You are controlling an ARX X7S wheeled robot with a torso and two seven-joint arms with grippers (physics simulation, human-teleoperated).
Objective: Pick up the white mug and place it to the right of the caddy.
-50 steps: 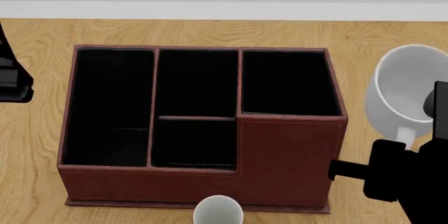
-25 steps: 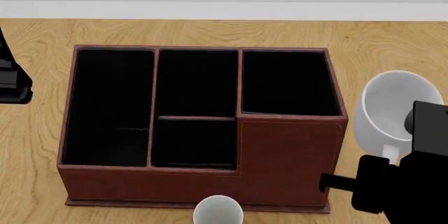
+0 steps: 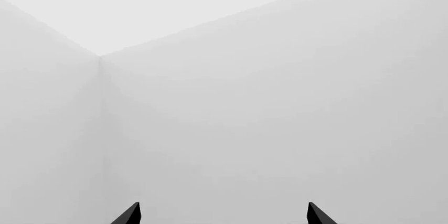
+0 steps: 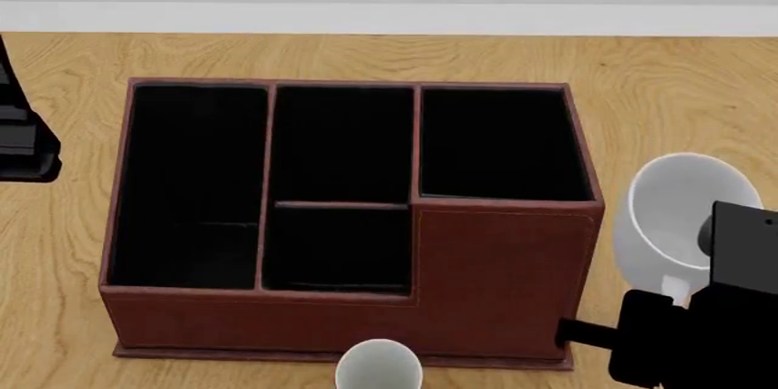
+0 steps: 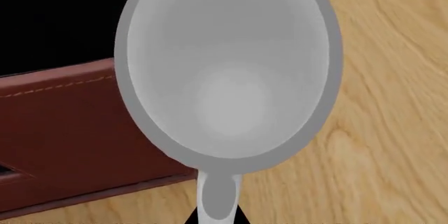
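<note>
The white mug [image 4: 680, 211] hangs just right of the caddy [image 4: 486, 261], open side up, handle toward me. My right gripper [image 4: 676, 294] is shut on the mug's handle [image 5: 218, 195]. In the right wrist view the mug [image 5: 227, 66] fills the frame beside the caddy's reddish-brown wall [image 5: 63, 124], and my right gripper [image 5: 217, 217] shows only two black tips either side of the handle. Whether the mug touches the table cannot be told. My left gripper [image 3: 222, 216] is open and empty, facing a bare wall.
A smaller mug with a white inside [image 4: 379, 366] stands right in front of the caddy's front wall. My left arm's black body [image 4: 22, 138] sits at the left edge. The wooden table [image 4: 680, 79] runs back to a white wall.
My right gripper has brought the white mug nearer and lower, slightly leftward, to the caddy's right side. The left arm has barely moved.
</note>
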